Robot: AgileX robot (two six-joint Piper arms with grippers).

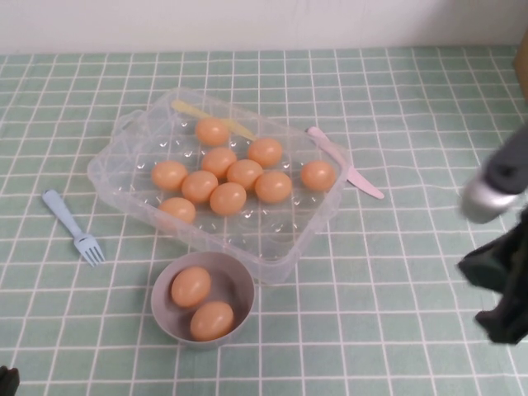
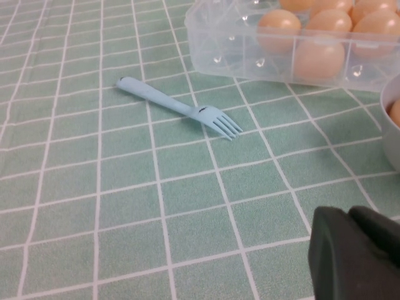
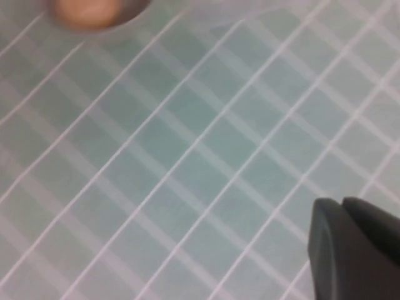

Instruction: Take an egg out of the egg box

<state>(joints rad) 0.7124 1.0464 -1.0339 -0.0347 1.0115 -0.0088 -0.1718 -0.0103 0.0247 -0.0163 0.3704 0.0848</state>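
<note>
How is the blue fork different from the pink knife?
The blue fork has prongs; the pink knife has a flat blade. The fork lies alone on the cloth, left of the egg box; the knife lies by the box's right rim. Both look plastic. The left gripper and right gripper touch neither.

The right arm (image 1: pixel 503 247) stands at the three to four o'clock edge of the high view, raised above the table, its silver-grey wrist joint uppermost and the dark links hanging below it toward four o'clock. The right gripper (image 3: pixel 353 250) shows in its own wrist view as two dark fingers pressed together with nothing between them, held clear above the tabletop. The left gripper (image 2: pixel 356 253) is parked low at seven o'clock of the high view, only a dark tip showing there, and in its wrist view a dark rounded finger block sits well above the table
</note>
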